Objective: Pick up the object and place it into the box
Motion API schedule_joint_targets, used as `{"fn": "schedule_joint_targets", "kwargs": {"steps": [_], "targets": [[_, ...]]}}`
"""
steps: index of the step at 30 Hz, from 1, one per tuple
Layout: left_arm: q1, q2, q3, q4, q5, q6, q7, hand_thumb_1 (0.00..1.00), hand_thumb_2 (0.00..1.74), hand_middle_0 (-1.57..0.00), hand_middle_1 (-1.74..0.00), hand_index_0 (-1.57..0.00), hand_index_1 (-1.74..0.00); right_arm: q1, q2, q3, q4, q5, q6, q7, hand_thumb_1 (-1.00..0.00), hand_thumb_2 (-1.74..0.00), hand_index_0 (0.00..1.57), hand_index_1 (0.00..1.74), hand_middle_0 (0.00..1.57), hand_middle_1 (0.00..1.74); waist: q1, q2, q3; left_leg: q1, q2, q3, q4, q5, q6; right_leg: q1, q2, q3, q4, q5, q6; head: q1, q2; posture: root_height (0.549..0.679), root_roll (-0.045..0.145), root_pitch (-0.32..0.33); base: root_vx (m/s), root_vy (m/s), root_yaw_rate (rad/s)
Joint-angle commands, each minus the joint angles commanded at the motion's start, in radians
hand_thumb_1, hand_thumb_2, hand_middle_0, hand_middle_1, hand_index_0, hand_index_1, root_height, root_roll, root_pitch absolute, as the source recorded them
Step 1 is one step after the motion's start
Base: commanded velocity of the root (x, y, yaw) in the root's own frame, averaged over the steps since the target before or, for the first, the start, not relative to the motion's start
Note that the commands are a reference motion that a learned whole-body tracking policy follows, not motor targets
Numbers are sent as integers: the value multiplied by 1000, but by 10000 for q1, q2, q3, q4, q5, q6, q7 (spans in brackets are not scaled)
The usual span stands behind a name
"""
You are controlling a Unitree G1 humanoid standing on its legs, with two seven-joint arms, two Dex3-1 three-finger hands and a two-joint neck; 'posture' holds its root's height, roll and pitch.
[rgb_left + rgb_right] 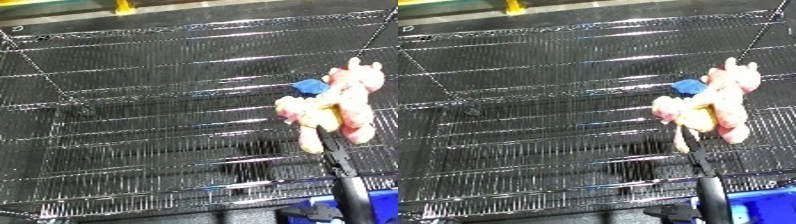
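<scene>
Black wire mesh shelving [160, 115], yellow floor marking [124, 6] beyond

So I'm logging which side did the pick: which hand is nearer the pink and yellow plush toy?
Right. The right hand comes up from the lower right edge and its dark fingers reach the plush toy from below, over the black wire bin. The left hand is not in view.

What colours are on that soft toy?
Pink and yellow plush toy with a blue patch, clearest in left eye view.
</scene>
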Motion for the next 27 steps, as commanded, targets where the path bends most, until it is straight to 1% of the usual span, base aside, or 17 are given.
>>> {"fn": "schedule_joint_targets", "kwargs": {"steps": [3,7,10,15,18,21,24,27], "targets": [[83,74,23,-29,-162,-36,-1,1000,1740,-1570,-1740,-1570,-1740,-488,-689,-77,232,-288,122,-141,0,0,0,0,0,0,37,-16,21,-39,8,-3,26,14,-9,-81,6,34,64,24,0,351,-145,636,53,-129,2,-26,-22],[177,193,-43,-76,-273,-85,-34,1000,1740,-1570,-1740,-1570,-1740,-1287,-1662,88,683,-584,283,-226,0,0,0,0,0,0,97,-9,81,-118,19,-22,120,27,-27,-169,13,56,155,39,-13,687,-254,635,54,-129,-2,-34,-22],[214,319,-126,-121,-353,-120,-87,1000,1740,-1570,-1740,-1570,-1740,-1941,-2327,350,1138,-681,387,-243,0,0,0,0,0,0,144,27,110,-156,26,-36,133,52,-45,-239,10,64,208,47,-12,974,-276,634,54,-127,2,-31,-14],[230,624,-354,-153,-533,-210,-166,1000,1740,-1570,-1740,-1570,-1740,-3113,-3320,1084,2263,-711,606,-125,0,0,0,0,0,0,259,133,108,-211,26,-33,97,95,-78,-415,1,80,297,60,-4,1467,-426,633,56,-118,10,-25,-31],[263,793,-569,-156,-641,-264,-182,1000,1740,-1570,-1740,-1570,-1740,-3943,-3808,1593,3088,-480,786,2,0,0,0,0,0,0,365,249,120,-278,-8,-52,114,112,-85,-553,-8,107,377,56,-5,1788,-374,633,57,-111,10,-19,-28],[282,972,-839,-181,-722,-298,-233,1000,1740,-1570,-1740,-1570,-1740,-5111,-4328,2313,4256,-320,1015,157,0,0,0,0,0,0,483,400,135,-395,-60,-54,162,130,-98,-731,-30,140,463,55,-7,2202,-236,631,60,-103,11,-9,-38],[285,1100,-1024,-189,-788,-344,-279,1000,1740,-1570,-1740,-1570,-1740,-6582,-4697,3331,5726,-503,1188,372,0,0,0,0,0,0,538,561,153,-581,-108,-42,246,151,-113,-964,-54,189,556,70,-18,2632,3,630,62,-91,9,3,-52],[319,1122,-1124,-233,-861,-384,-334,1000,1740,-1570,-1740,-1570,-1740,-7939,-4832,4328,7084,-769,1446,621,0,0,0,0,0,0,525,738,161,-793,-149,-36,311,176,-125,-1204,-78,219,611,88,-39,3127,247,630,63,-76,15,8,-22]]}}
